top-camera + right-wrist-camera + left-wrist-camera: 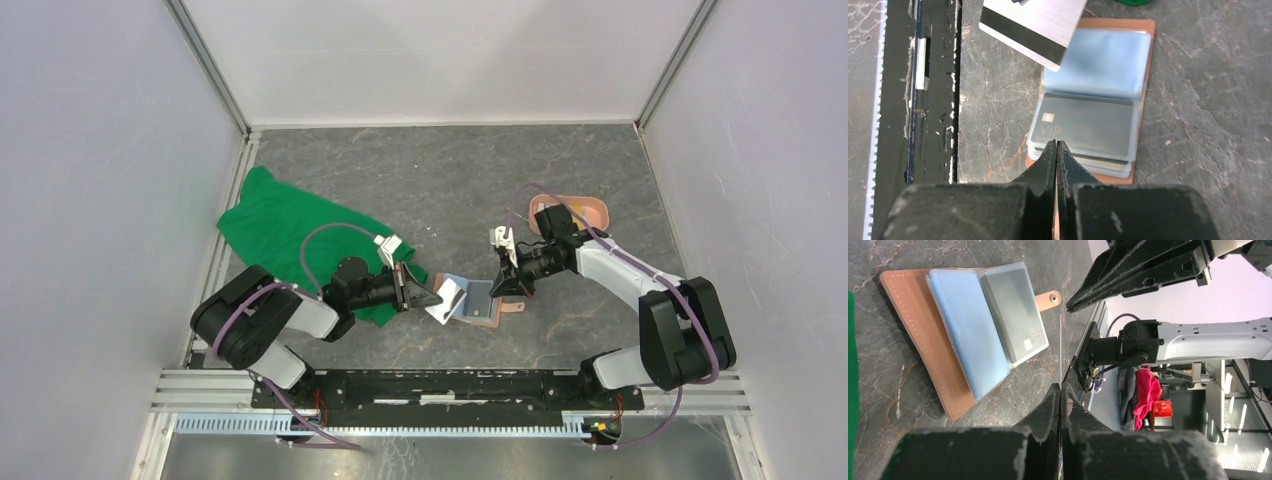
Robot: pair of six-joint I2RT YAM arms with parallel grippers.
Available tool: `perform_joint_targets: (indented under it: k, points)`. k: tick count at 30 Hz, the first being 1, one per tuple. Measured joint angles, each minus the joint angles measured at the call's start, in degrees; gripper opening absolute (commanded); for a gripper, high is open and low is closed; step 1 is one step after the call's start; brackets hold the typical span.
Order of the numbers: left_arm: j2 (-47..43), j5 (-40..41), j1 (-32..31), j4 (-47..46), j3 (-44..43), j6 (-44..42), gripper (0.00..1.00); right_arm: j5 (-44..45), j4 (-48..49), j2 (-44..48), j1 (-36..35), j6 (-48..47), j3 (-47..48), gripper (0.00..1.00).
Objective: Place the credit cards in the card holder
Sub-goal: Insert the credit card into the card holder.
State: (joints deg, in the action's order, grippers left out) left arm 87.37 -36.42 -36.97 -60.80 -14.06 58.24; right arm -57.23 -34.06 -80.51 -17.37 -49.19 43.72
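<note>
The card holder [482,300] lies open on the table, tan leather outside and blue-grey pockets [1103,62] inside. A dark credit card marked VIP [1088,125] sits in its clear front pocket. My left gripper [432,297] is shut on a silver credit card [447,298] with a black stripe [1033,25], held tilted over the holder's left edge. In the left wrist view that card shows only edge-on above my left gripper [1060,386]. My right gripper [502,289] is shut, its tips [1056,142] just over the holder's right edge, beside the snap strap tab [1050,297].
A crumpled green cloth [300,230] lies at the left, partly under the left arm. A salmon-pink oval tray [588,210] sits behind the right arm. The black base rail [450,385] runs along the near edge. White walls close in three sides.
</note>
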Motion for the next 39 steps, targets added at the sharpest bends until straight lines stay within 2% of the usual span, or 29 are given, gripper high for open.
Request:
perform_joint_targets:
  k: [6,16,22,34,39]
  points:
    - [5.7,3.2,0.0,-9.9,1.6,3.7,0.02,2.3,2.8,-3.1,-4.2,3.7,0.0,0.00]
    - [17.9,7.6,0.0,-22.4,2.4,8.5,0.02,8.4,3.0,-7.4,-4.5,4.4,0.1,0.00]
    - [22.1,8.0,0.0,-23.7,1.5,10.3,0.02,10.0,1.8,-8.5,-4.5,4.3,0.9,0.00]
    - [23.2,8.4,0.0,-24.2,-0.7,10.4,0.02,12.2,0.3,-8.8,-4.5,3.5,1.5,0.00]
    - [23.3,9.0,-0.3,-24.2,-1.4,10.4,0.02,9.5,-2.5,-8.8,-4.5,0.3,3.0,0.03]
